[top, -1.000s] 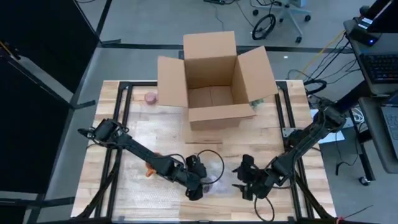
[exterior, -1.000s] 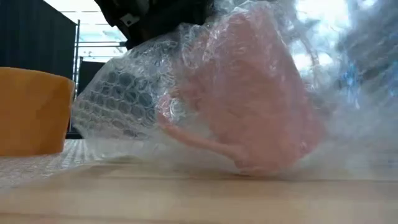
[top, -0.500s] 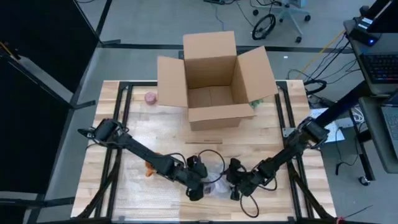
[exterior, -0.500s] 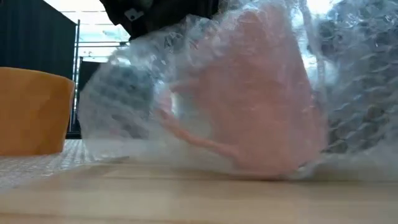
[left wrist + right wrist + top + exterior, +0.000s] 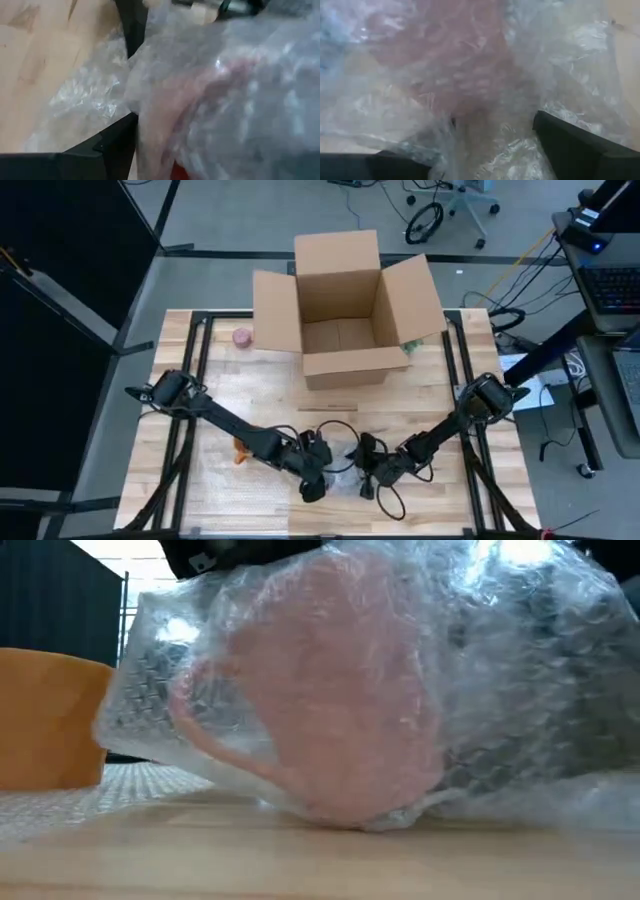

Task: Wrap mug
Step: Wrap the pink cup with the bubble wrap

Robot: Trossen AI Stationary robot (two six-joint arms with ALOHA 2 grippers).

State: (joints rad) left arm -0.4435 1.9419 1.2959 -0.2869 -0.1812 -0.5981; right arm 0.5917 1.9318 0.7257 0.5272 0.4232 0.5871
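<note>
Wooden table point(image 5: 250, 395), near edge: your pink mug point(image 5: 330, 690) stands nearly upright inside bubble wrap point(image 5: 510, 670), pinned between left gripper point(image 5: 318, 470) and right gripper point(image 5: 368, 468) to stop it unrolling; both grips likely clamped, though I cannot tell.

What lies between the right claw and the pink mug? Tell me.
Only bubble wrap: it covers the pink mug, and the right claw presses against it opposite the left claw.
</note>
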